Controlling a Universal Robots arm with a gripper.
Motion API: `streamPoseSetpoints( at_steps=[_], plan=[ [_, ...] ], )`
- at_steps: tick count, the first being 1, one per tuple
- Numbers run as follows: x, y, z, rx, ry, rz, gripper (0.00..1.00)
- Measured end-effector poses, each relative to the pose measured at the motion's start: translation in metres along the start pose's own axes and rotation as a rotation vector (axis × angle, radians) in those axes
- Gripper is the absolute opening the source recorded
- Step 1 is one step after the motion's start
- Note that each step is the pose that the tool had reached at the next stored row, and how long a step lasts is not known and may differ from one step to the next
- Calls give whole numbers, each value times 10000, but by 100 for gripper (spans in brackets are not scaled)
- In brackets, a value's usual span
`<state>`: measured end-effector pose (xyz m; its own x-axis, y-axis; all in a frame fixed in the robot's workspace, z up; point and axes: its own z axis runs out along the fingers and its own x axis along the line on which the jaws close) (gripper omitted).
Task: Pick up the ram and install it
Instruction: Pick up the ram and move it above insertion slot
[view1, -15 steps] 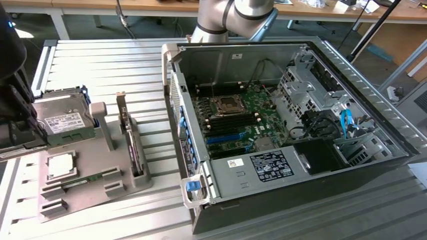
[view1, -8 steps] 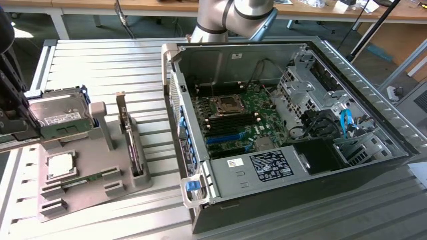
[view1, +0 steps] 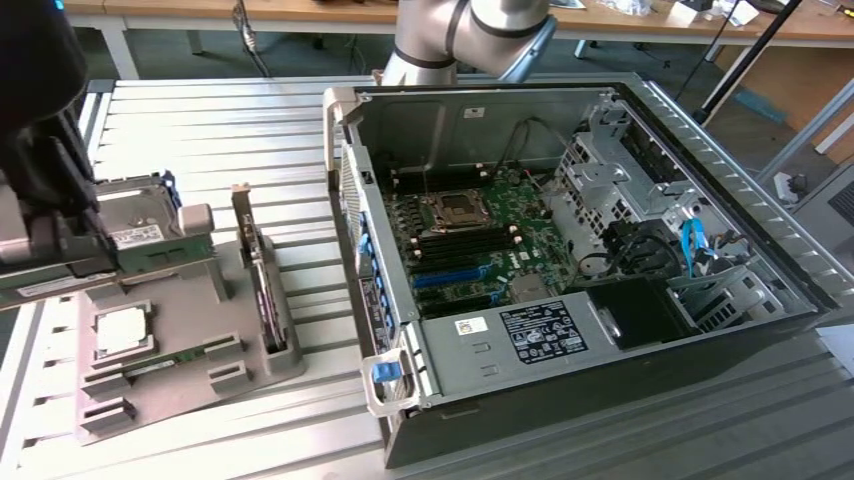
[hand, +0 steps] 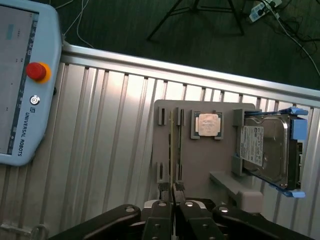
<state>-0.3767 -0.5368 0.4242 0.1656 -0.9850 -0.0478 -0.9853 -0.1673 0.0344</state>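
My hand is clenched on the ram, which runs edge-on straight out from between the fingers, over the grey holder. A steady, level carry to the computer seems right, so the thin board doesn't twist.
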Motion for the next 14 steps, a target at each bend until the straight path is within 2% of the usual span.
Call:
streamPoseSetpoints(
  at_steps=[9,14],
  plan=[
    [68,-404,-16,-13,57,3,13],
    [118,-704,-29,-22,111,7,13]
  ],
)
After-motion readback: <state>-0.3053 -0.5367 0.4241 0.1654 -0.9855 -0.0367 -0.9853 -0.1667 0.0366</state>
